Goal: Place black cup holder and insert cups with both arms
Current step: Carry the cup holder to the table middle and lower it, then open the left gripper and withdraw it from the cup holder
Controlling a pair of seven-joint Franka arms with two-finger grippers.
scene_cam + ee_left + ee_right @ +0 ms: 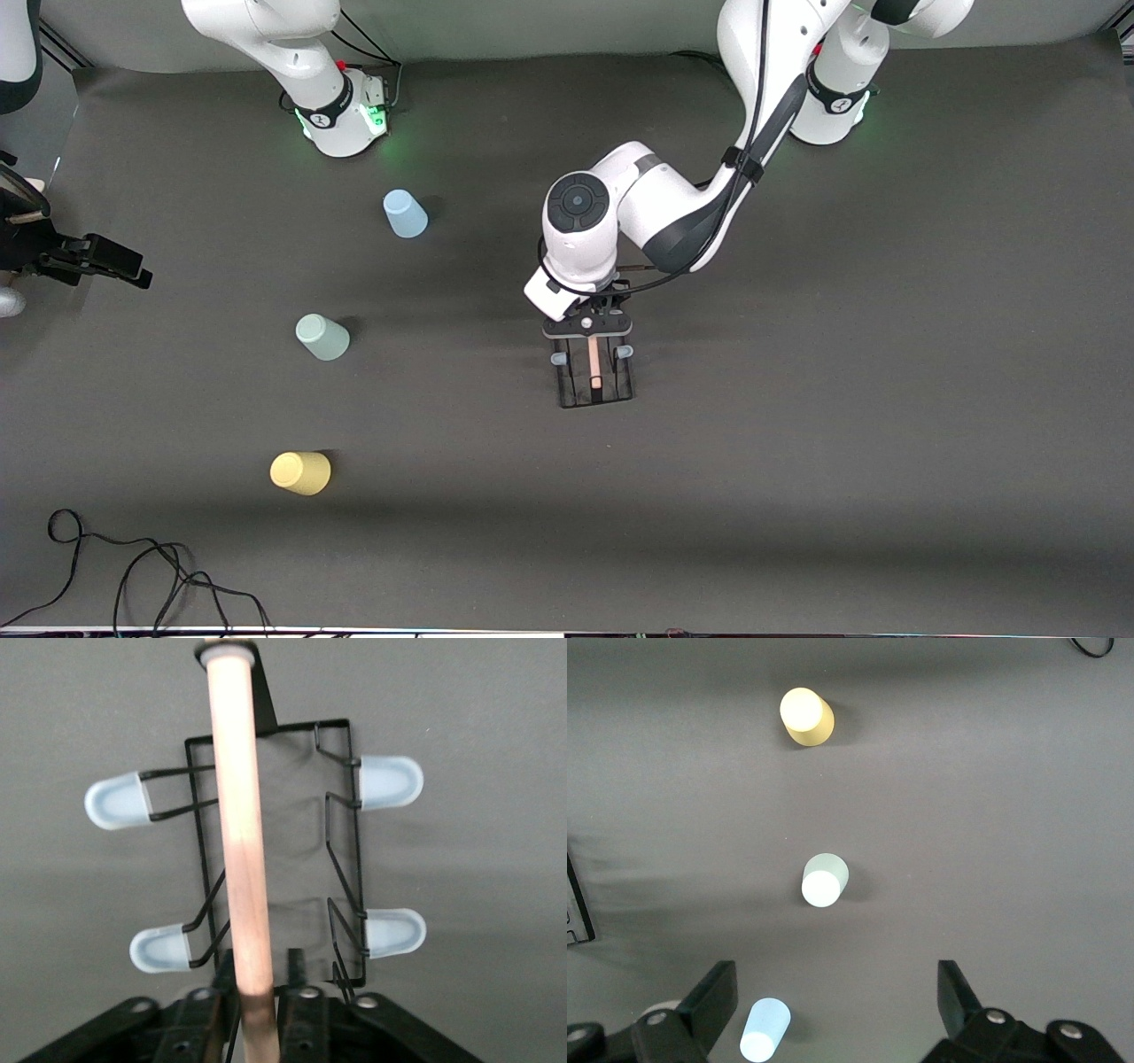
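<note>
The black cup holder [611,394] stands on the dark table mat near the middle, its wooden rod handle [239,815] on top and pale-tipped pegs [117,801] sticking out at both sides. My left gripper [589,332] straddles the rod's end, slightly open, with a thin gap showing beside the rod in the left wrist view [261,1001]. Three cups stand mouth down toward the right arm's end: light blue [405,214], pale green [322,338], yellow [300,472]. My right gripper [837,979] hangs wide open and empty high over the pale green cup.
A black cable [133,567] loops on the mat at the front corner of the right arm's end. The right arm's base [341,115] and the left arm's base [833,111] stand along the back edge.
</note>
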